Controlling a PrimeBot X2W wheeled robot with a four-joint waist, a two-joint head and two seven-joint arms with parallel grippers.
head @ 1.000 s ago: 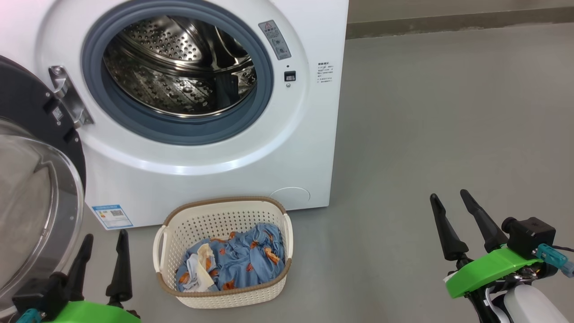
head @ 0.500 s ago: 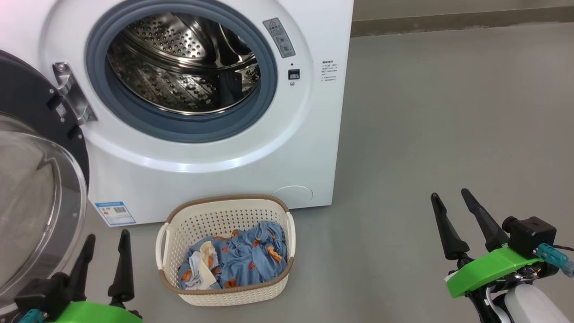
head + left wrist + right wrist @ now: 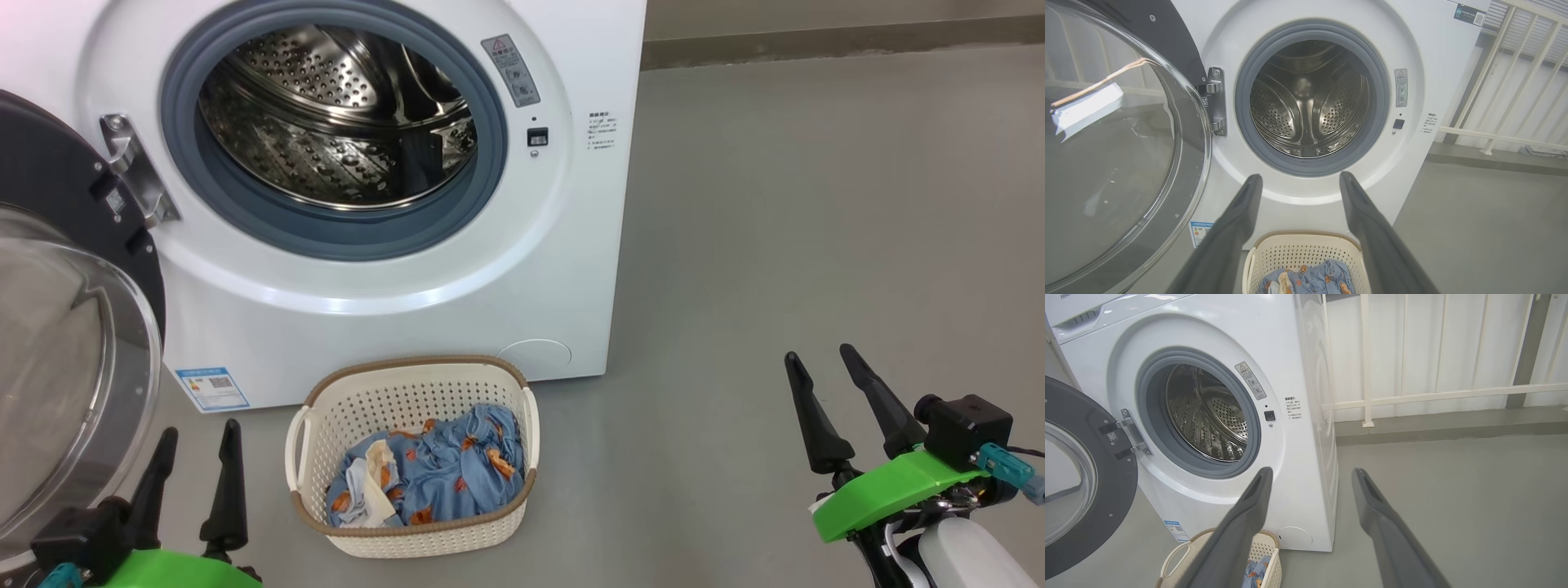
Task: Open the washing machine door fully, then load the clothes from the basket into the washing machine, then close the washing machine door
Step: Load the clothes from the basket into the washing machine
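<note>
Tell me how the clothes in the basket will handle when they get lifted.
The clothes lie crumpled in soft folds, so they will probably hang limp and floppy. The fabric looks thin, so likely light. The pieces are bunched together in the basket, so one pinch may drag up several, or leave some behind.

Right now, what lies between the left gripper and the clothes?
In the head view, a strip of bare grey floor comes first, then the left wall and handle of the basket, with the clothes behind it. The left gripper is open, holding nothing.
</note>
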